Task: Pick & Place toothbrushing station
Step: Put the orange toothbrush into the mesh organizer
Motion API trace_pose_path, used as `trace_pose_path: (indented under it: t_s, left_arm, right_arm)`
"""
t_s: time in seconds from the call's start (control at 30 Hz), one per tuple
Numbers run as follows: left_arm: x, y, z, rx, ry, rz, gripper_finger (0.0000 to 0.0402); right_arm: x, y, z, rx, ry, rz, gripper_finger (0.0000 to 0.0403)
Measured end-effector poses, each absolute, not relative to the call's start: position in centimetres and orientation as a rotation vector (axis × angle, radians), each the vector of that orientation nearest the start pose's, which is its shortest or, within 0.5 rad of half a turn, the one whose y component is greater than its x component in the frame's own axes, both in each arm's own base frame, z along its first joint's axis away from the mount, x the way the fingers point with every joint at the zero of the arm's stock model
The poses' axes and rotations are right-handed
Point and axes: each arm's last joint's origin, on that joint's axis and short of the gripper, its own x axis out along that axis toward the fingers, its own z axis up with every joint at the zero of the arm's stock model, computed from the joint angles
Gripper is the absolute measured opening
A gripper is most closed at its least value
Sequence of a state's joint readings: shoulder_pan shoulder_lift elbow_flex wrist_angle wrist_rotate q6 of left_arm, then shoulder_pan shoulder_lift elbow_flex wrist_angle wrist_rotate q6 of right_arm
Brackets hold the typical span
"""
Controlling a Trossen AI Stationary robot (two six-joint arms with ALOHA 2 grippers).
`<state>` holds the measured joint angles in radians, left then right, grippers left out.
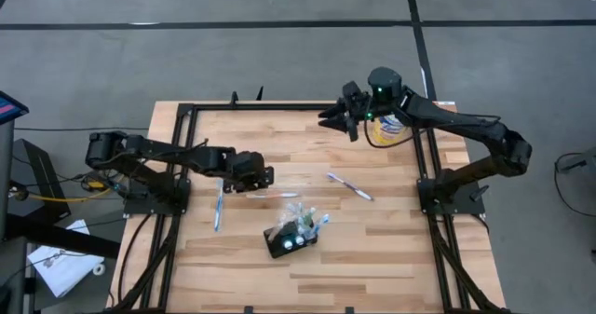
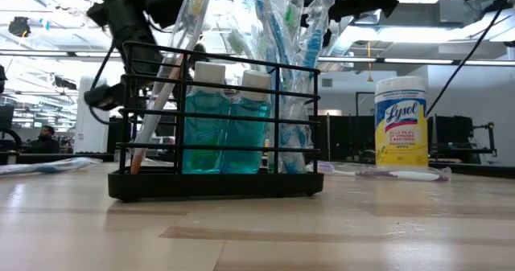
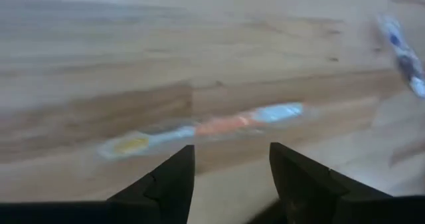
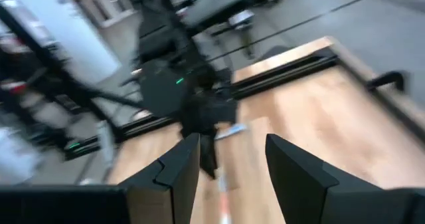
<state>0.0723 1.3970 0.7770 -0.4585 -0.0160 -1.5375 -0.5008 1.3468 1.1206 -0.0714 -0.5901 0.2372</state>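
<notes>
1. Left gripper (image 1: 270,175): it hovers low over the table (image 1: 391,249), fingers (image 3: 169,181) partly open, nothing between them. Directly ahead of the fingertips lies a wrapped toothbrush (image 3: 199,127) with an orange middle and pale blue ends, flat on the wood, untouched.
2. Step in hand, as judged: approach. No item is gripped and the station has not been lifted. Whether the loose brush or the station is the left arm's target cannot be settled from these views.
3. Toothbrushing station (image 1: 291,238): it sits nearer the table's front edge than the left gripper, off to that gripper's inner side and well apart from it. It is upright on its base.
4. Appearance of the station: a black wire rack (image 2: 217,126) on a solid black base, holding two bottles of blue-green liquid (image 2: 225,130) with white caps, and several wrapped toothbrushes standing up out of it.
5. Next move, as judged: the gripper needs to centre over the chosen item and descend. For the station, the wire top rail looks the likeliest hold, and the upright brushes crowd it.
6. Another loose toothbrush (image 1: 219,207) lies beside the left gripper; a further one (image 1: 350,186) lies beyond the station.
7. Right gripper (image 1: 341,112): it is raised at the table's far edge, fingers apart and empty, beside a Lysol wipes canister (image 2: 401,126).
</notes>
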Motion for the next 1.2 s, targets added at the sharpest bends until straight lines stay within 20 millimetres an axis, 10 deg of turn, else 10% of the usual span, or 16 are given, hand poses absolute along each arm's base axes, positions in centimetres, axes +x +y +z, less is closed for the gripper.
trace_pose_path:
  t_s: [0.17,0.43,0.77,1.2]
  left_arm:
    - [26.8,1.8,19.9,-1.337,0.911,0.723,0.0190]
    - [23.6,0.9,18.8,-0.833,1.397,0.500,0.0190]
    - [23.6,1.9,18.6,-0.278,1.400,0.245,0.0182]
    - [22.1,2.4,14.8,-0.235,1.381,0.097,0.0175]
  right_arm:
    - [26.8,-13.4,33.8,0.418,0.268,0.182,0.0163]
    - [27.2,-12.4,34.0,0.402,0.261,0.260,0.0163]
    - [28.3,-10.8,34.5,0.448,0.220,0.192,0.0163]
    - [28.9,-9.9,34.8,0.494,0.190,0.119,0.0163]
